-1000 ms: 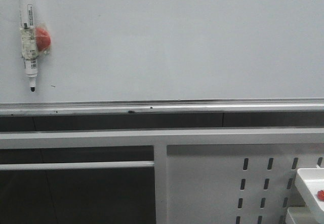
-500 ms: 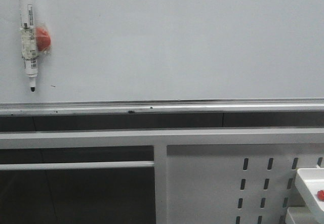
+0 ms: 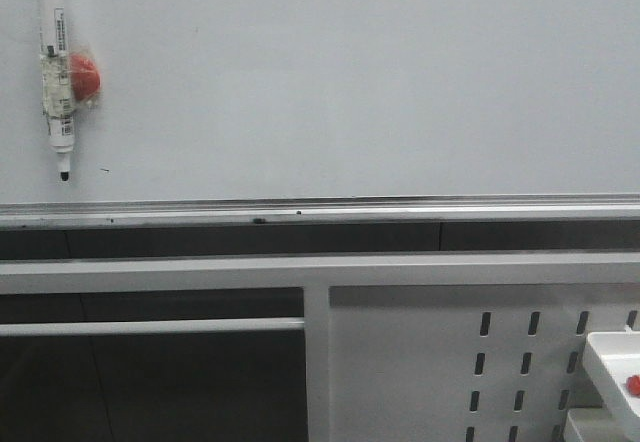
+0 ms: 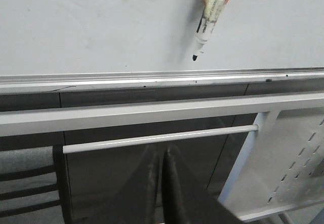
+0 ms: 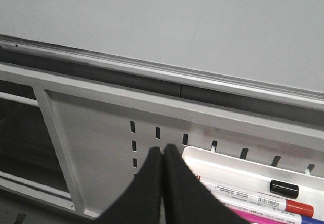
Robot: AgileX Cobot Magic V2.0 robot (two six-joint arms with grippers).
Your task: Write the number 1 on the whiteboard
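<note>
Whiteboard [image 3: 350, 82]: fills upper front view, no stroke visible | Perforated panel [image 3: 420, 362]: at 5 o'clock below rail [image 3: 320, 207] | Marker [image 3: 56, 72]: stuck tip-down at 10 o'clock beside red magnet [image 3: 86, 74] | Left claw [image 4: 163, 158]: closed, empty | Right claw [image 5: 162, 155]: closed, empty, above marker tray [image 5: 243, 168]
</note>
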